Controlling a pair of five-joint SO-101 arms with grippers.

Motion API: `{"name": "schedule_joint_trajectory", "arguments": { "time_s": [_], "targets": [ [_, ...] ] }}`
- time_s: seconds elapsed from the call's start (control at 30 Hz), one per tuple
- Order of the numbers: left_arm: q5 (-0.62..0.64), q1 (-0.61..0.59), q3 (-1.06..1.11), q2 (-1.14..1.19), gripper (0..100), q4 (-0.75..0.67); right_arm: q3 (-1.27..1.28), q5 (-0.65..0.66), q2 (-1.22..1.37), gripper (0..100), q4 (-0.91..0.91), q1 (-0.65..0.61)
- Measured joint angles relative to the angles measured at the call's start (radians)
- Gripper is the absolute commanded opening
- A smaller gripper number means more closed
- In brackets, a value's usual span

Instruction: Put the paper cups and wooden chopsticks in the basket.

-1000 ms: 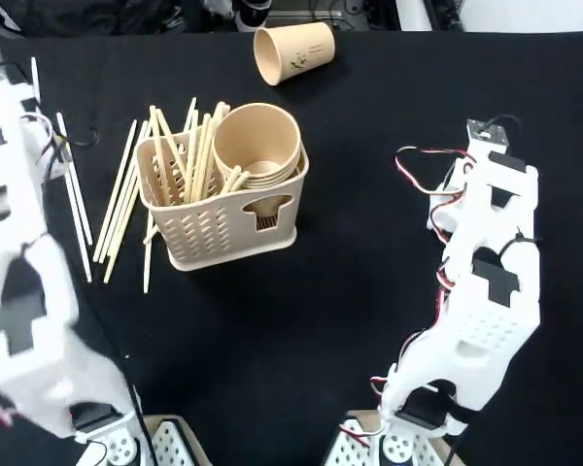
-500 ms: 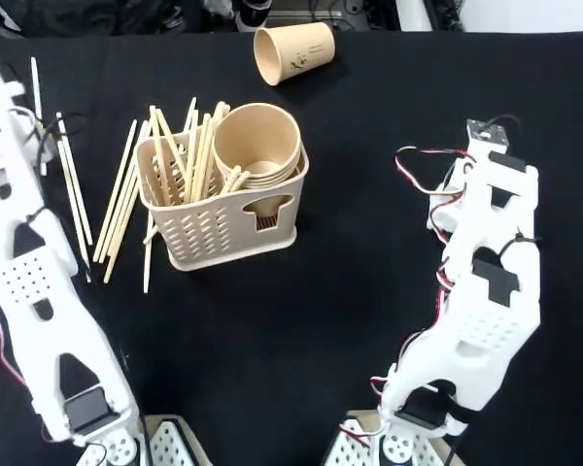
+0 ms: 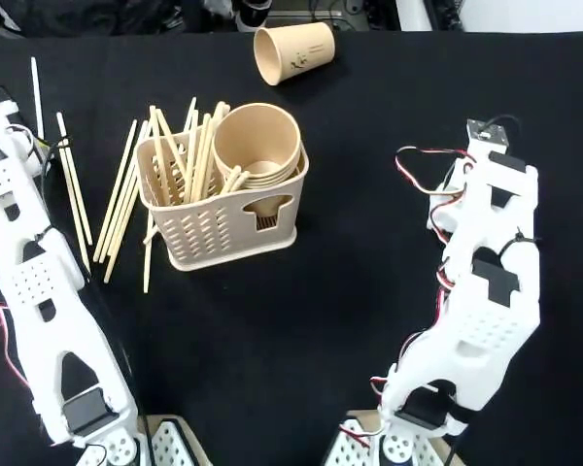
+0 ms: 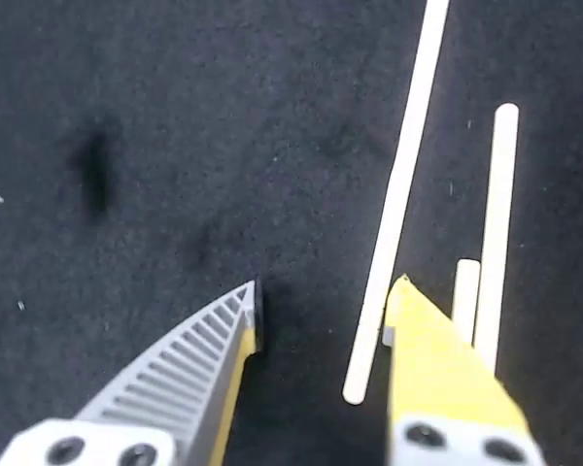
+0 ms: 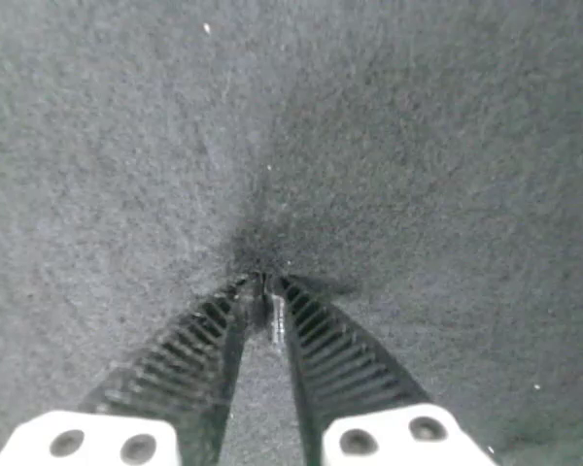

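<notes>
Chopsticks [image 3: 117, 199], pale and thin, are lying loose beside basket [image 3: 223, 228]; left gripper [image 4: 326, 285] is gaping empty, right gripper [image 5: 269, 282] is pinching closed on nothing.

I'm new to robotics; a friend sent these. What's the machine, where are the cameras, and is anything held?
A left arm and a right arm, both white, stand at a black table. One camera looks down from above; two ride on the wrists. A basket holds stacked cups and chopsticks; loose chopsticks lie beside it, and one cup lies on its side beyond it. The left gripper is open over loose chopsticks; the right gripper is shut, holding nothing.
</notes>
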Motion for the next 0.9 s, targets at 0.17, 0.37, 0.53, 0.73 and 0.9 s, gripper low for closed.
{"name": "schedule_joint_trajectory", "arguments": {
  "time_s": [0.17, 0.37, 0.53, 0.73, 0.9],
  "targets": [
    [0.034, 0.0, -0.009, -0.002, 22, 0.063, 0.0, 0.0, 0.0, 1.2, 0.0, 0.0],
    [0.035, 0.0, -0.04, -0.008, 22, 0.118, 0.0, 0.0, 0.0, 1.2, 0.0, 0.0],
    [0.049, 0.005, -0.008, 0.0, 20, 0.074, 0.0, 0.0, 0.0, 1.2, 0.0, 0.0],
    [0.083, 0.02, 0.049, 0.052, 3, 0.02, 0.0, 0.0, 0.0, 1.2, 0.0, 0.0],
    [0.081, 0.037, 0.043, 0.057, 3, 0.094, 0.0, 0.0, 0.0, 1.2, 0.0, 0.0]
  ]
}}
